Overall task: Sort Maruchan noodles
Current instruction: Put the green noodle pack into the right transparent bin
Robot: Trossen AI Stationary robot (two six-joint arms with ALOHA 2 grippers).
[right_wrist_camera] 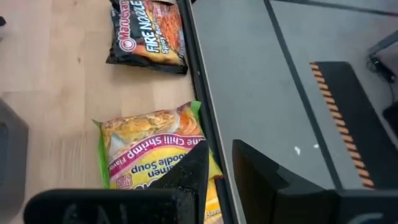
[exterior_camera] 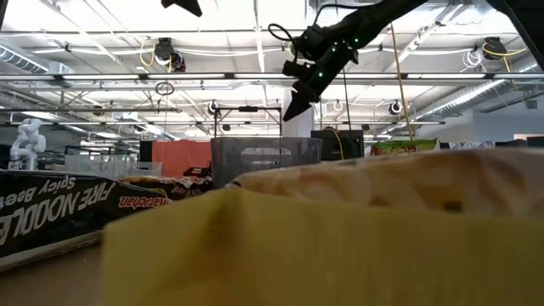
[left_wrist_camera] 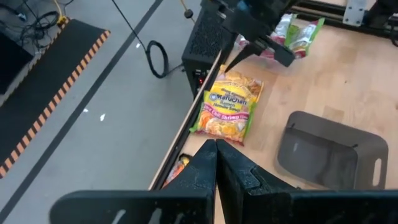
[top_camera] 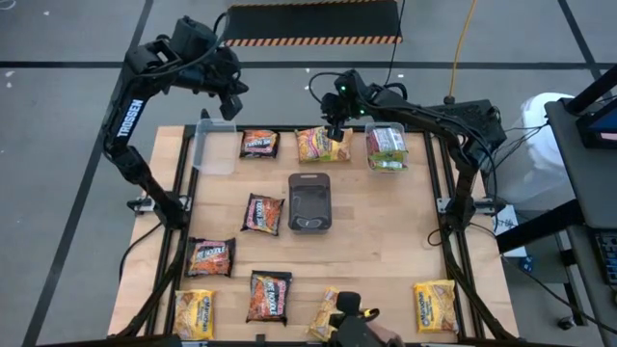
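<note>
High view: the right gripper (top_camera: 333, 132) hovers with jaws parted and empty over the lime chili shrimp packet (top_camera: 321, 145) at the tabletop's (top_camera: 386, 222) far edge, between a dark packet (top_camera: 258, 144) and a clear tub (top_camera: 387, 147). The left gripper (top_camera: 234, 104), jaws shut on nothing, waits near another tub (top_camera: 214, 146). The packet looks light, crinkly and slippery with brittle noodles; pinching across its short width seems safest.

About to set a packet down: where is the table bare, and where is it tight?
Most room: bare wood right of the grey tray, up to the yellow packet in the near right corner. A smaller gap lies between the empty clear tub and the dark packet. Crowded: the far edge and the near edge's left half.
</note>
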